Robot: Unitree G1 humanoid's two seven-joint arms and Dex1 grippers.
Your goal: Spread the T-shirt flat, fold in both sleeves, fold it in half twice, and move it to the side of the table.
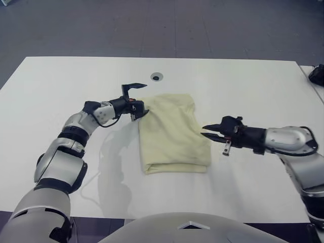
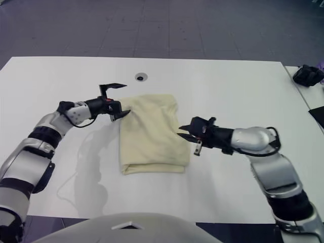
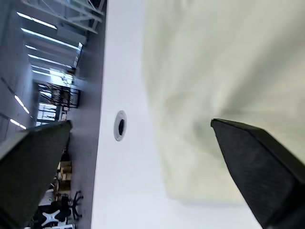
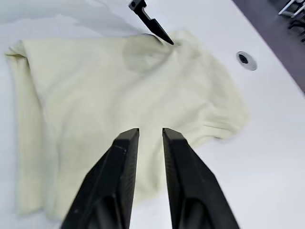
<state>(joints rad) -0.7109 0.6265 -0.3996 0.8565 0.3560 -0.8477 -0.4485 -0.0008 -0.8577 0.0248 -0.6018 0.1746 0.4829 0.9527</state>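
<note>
The pale yellow T-shirt (image 1: 172, 134) lies folded into a narrow rectangle at the middle of the white table (image 1: 61, 86). My left gripper (image 1: 139, 101) is open wide at the shirt's far left corner, its lower finger touching the cloth edge and the upper one in the air. In the left wrist view the shirt (image 3: 214, 71) spreads beyond the left gripper (image 3: 141, 123). My right gripper (image 1: 204, 131) points at the shirt's right edge, low over the table. In the right wrist view the right gripper (image 4: 150, 131) is open by a narrow gap over the shirt (image 4: 95, 105), with nothing between its fingers.
A round cable hole (image 1: 157, 76) sits in the table just beyond the shirt. A black object (image 2: 306, 75) rests on a neighbouring surface at the far right. Bare tabletop stretches to the left, right and front of the shirt.
</note>
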